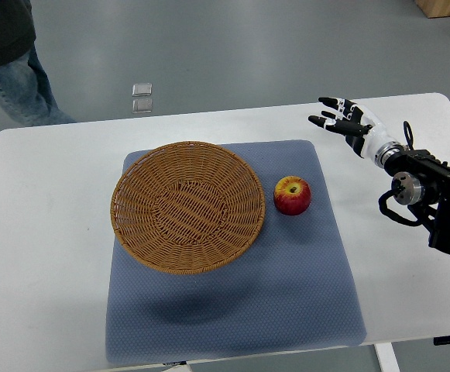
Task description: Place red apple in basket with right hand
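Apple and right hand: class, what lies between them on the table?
In the top view, nothing stands between the apple and the right hand, which holds nothing: only a strip of blue mat, then bare white table.

Looks like a robotics lab or test room, not a home. White table (46, 232) stands on a bare grey smooth floor (232, 46), w/ a blue-grey mat (232, 310) laid out as a work area. Person in jeans (12, 77) stands by at 10 o'clock. Wooden furniture corner (445, 8) at 1 o'clock. Two small square floor plates (142, 98) at 11 o'clock. Black robot arm (434, 194) w/ exposed cables at 3 o'clock.
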`<state>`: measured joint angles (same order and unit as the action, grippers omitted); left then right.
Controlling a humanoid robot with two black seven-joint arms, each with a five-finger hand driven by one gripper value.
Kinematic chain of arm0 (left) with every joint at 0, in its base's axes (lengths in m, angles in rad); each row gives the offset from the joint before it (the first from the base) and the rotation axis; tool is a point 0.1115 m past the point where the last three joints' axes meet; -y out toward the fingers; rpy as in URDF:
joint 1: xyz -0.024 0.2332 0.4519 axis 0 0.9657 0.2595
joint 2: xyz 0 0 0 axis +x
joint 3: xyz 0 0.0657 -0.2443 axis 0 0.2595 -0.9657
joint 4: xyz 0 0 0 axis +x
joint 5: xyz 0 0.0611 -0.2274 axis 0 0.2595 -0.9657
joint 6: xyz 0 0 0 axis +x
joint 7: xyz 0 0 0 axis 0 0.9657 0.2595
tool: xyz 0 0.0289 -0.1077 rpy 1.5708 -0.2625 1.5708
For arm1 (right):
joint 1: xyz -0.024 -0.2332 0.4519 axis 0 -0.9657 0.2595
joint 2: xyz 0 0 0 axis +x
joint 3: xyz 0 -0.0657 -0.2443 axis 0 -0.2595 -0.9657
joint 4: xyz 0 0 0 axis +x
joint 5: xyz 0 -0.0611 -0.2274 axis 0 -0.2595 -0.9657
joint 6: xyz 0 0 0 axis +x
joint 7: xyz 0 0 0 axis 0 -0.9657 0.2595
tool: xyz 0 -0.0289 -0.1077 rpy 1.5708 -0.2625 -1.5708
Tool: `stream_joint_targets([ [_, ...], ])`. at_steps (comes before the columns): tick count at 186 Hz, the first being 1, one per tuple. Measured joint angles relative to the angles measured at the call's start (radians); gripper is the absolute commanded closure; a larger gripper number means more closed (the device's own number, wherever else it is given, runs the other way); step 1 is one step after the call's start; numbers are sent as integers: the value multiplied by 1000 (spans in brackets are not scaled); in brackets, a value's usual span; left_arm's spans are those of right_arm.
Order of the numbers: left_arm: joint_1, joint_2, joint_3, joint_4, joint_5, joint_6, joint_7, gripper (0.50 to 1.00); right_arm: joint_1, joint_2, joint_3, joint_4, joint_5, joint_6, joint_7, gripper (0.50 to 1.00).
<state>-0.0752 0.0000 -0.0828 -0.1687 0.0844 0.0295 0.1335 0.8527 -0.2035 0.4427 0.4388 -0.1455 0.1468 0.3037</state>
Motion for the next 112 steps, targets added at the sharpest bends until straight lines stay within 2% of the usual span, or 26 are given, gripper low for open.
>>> stream_joint_targets([
  [88,0,0,1,2,0,1,0,500,2,0,-1,6,-85,19,7,591],
  [112,0,0,1,2,0,1,0,500,-3,0,-2,11,-172,68,36,593],
])
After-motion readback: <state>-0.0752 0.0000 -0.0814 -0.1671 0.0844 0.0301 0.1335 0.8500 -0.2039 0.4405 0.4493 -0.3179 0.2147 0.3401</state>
